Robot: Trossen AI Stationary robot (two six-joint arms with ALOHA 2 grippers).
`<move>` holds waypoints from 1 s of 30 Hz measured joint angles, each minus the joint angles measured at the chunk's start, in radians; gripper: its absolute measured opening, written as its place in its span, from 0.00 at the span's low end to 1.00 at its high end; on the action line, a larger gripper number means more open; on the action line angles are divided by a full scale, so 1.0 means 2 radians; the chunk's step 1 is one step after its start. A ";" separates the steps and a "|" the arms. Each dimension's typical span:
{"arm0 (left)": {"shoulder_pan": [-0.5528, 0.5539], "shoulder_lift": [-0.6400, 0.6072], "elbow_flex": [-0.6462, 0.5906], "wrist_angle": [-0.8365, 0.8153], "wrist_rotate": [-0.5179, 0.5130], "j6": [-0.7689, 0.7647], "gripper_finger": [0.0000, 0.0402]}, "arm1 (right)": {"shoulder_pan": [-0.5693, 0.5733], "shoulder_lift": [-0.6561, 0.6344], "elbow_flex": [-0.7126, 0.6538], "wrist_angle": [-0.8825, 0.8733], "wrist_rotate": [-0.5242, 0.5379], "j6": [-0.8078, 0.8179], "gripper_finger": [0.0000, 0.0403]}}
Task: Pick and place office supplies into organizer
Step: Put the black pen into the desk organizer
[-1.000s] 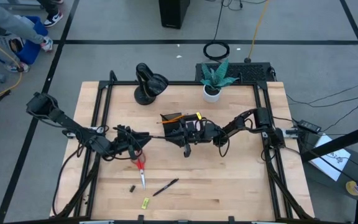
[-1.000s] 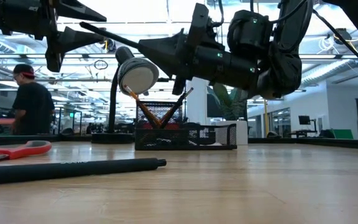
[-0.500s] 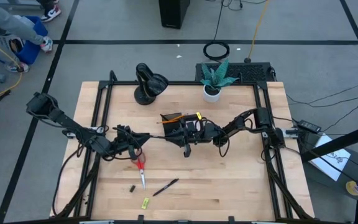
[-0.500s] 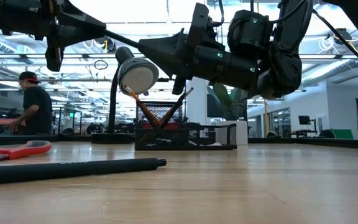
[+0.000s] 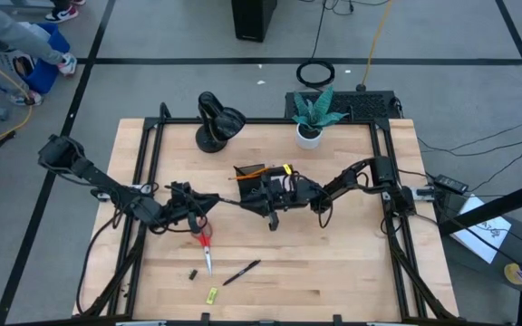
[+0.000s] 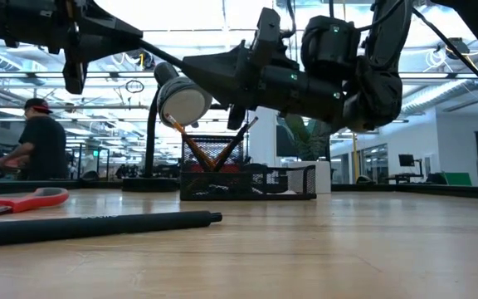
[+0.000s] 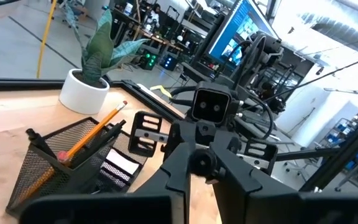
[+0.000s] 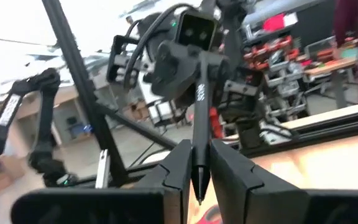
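A black pen (image 5: 229, 201) hangs level above the table between my two grippers, just near of the black mesh organizer (image 5: 263, 186). My left gripper (image 5: 214, 200) is shut on its left end and my right gripper (image 5: 246, 202) is shut on its right end. Orange pencils (image 7: 95, 130) lean in the organizer's tall back section. On the table lie red-handled scissors (image 5: 205, 243), a second black pen (image 5: 241, 272), a black clip (image 5: 192, 273) and a yellow-green piece (image 5: 212, 294). I cannot make out the pink pad. My left gripper pinches the pen's left end (image 6: 143, 40) between its two fingers, coming level from the table's left and lying along the pen. The pen is lifted clear. My right gripper pinches the pen near its writing tip (image 8: 197, 177) between both fingers (image 8: 173, 174), level from the table's right, along the pen; the shaft (image 8: 200, 99) runs on to the left gripper.
A round black lamp (image 5: 216, 122) and a white plant pot (image 5: 309, 134) stand at the table's far edge. A black frame rims the table. There is bare wood near of the organizer and on the right. A person (image 6: 44, 145) moves in the room behind.
The left gripper has shut: in the low view its two spread fingers have come together onto the pen's left end. The right gripper and the pen have stayed where they were.
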 joint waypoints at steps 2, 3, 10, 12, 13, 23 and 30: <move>0.006 0.000 0.000 0.003 0.006 0.003 0.09 | 0.000 0.000 0.000 -0.004 -0.013 0.000 0.12; 0.010 0.000 0.000 0.005 0.010 0.003 0.08 | 0.000 0.000 0.000 -0.007 -0.019 0.000 0.12; 0.035 0.000 0.000 0.011 0.035 0.006 0.11 | 0.002 -0.001 -0.010 -0.017 -0.005 -0.010 0.12; 0.038 0.000 0.000 0.014 0.031 0.007 0.12 | 0.002 0.000 -0.017 -0.027 -0.011 -0.010 0.12; 0.039 -0.001 0.000 0.014 0.030 0.006 0.13 | 0.003 0.000 -0.021 -0.030 -0.013 -0.014 0.12; 0.047 -0.001 0.000 0.012 0.045 0.008 0.07 | 0.012 0.000 -0.059 -0.061 -0.059 -0.006 0.16; 0.060 0.000 0.000 0.022 0.041 0.012 0.12 | 0.036 0.000 -0.099 -0.079 -0.126 0.037 0.26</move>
